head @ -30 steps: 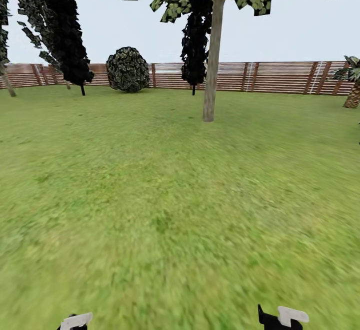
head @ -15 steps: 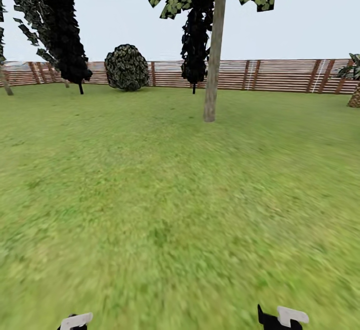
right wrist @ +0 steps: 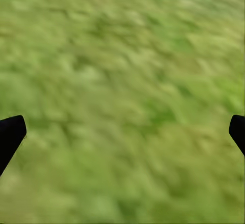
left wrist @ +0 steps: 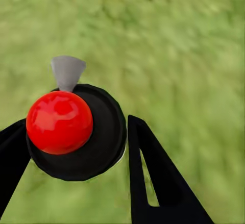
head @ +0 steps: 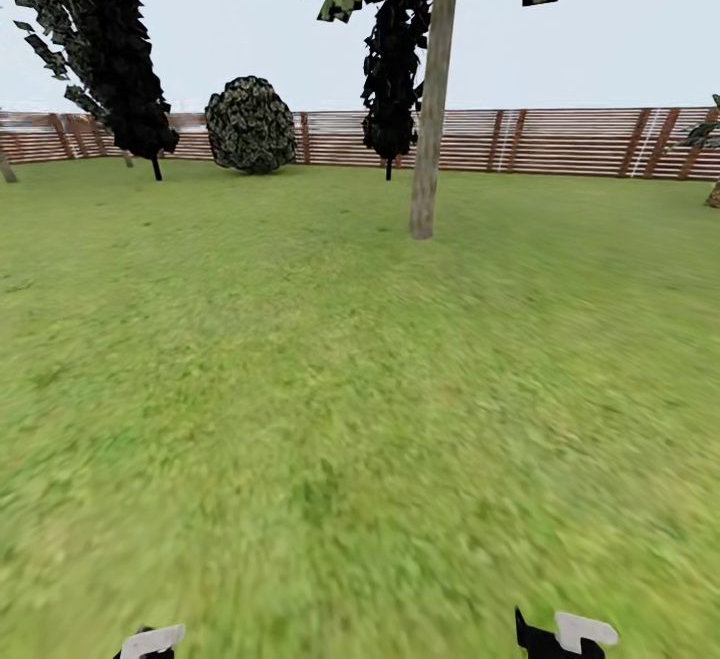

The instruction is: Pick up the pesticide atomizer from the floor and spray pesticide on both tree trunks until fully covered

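our left pincer (left wrist: 76, 147) grips the pesticide atomizer (left wrist: 76, 132); the right pincer (right wrist: 122, 132) hangs released over grass. pickup looks done, but spraying remains: the nearest tree trunk (head: 428, 129) stands far ahead.

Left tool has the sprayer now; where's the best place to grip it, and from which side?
Grip the small dark pesticide atomizer by its round black body, from two opposite sides, as the left tool appears to now. That probably leaves the red ball top and grey nozzle clear, the nozzle aimed away from the fingers.
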Motion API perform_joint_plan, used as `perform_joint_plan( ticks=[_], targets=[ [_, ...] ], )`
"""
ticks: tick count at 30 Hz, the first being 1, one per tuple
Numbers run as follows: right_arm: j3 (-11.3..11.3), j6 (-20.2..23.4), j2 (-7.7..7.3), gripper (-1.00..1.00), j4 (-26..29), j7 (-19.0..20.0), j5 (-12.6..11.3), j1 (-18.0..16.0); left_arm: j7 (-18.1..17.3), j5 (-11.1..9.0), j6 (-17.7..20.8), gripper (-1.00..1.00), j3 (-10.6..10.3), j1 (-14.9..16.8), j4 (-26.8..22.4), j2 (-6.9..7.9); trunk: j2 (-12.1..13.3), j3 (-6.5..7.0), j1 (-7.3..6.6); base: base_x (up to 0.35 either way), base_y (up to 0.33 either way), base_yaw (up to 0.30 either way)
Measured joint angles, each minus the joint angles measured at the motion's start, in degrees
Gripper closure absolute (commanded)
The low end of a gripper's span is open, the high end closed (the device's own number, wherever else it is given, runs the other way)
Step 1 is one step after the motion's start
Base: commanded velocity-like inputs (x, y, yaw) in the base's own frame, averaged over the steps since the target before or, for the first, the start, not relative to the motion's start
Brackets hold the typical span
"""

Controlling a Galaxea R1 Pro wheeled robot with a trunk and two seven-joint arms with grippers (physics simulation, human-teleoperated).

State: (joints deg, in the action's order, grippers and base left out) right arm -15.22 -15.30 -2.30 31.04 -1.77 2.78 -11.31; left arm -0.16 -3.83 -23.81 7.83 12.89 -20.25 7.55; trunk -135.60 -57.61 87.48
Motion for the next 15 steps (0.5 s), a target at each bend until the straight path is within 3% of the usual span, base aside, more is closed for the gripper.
perform_joint_plan(
  ticks=[15],
  targets=[
    [0.0,0.0,0.0,-1.0,-0.1,0.0,0.0,0.0,0.0,0.0,0.0,1.0,0.0,0.0,0.0,0.0,0.0,-0.58,0.0,0.335,0.0,0.0]
  ],
)
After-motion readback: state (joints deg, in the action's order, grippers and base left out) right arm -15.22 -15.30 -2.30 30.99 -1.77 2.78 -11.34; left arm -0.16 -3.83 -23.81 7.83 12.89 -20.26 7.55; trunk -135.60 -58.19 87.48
